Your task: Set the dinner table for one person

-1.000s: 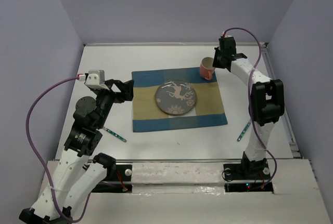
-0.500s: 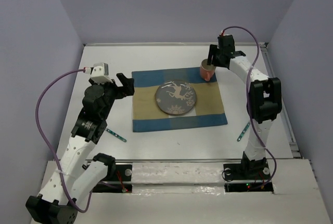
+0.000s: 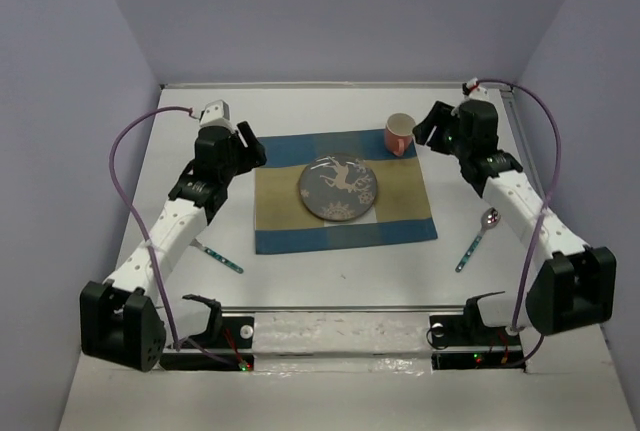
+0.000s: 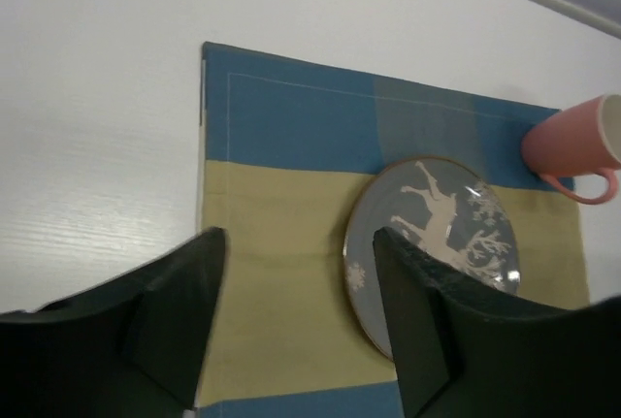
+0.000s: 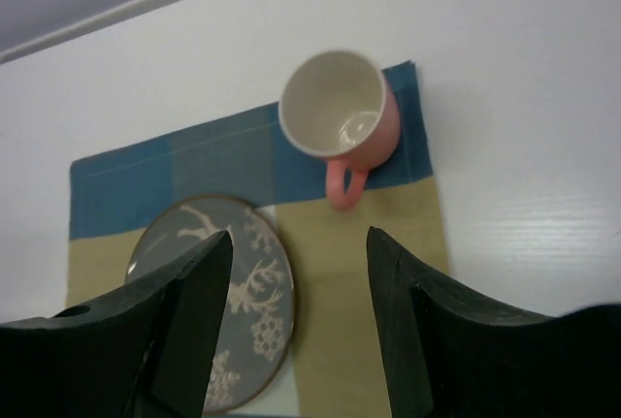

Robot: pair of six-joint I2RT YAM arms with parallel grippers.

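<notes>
Two arms reach over the white table [image 3: 330, 111], the largest thing in view, its bare top running out on every side of what lies on it.

Next in size is the checked placemat [image 3: 400, 213] of blue and tan, lying flat at the table's middle. A dark round plate [image 3: 340, 189] with a pale deer pattern sits at the placemat's centre. A pink mug [image 3: 399, 134] stands upright on the placemat's 1 o'clock corner, apart from the plate; the right wrist view looks into its white inside [image 5: 335, 108], with the handle pointing toward the near edge.

A spoon [image 3: 476, 241] with a teal handle lies on the bare table at about 4 o'clock from the plate, just off the placemat's right edge, bowl toward 1 o'clock. A thin teal-handled utensil [image 3: 222, 259] lies on the bare table at about 8 o'clock from the plate; its far end is hidden under the left arm, so what kind it is cannot be told.

Left gripper [image 3: 250, 151] hangs over the placemat's 10 o'clock corner, its jaws spread with nothing between them [image 4: 296, 331]. Right gripper [image 3: 424, 133] sits at 3 o'clock of the mug, near it but not touching, jaws likewise apart and holding nothing [image 5: 296, 326].
</notes>
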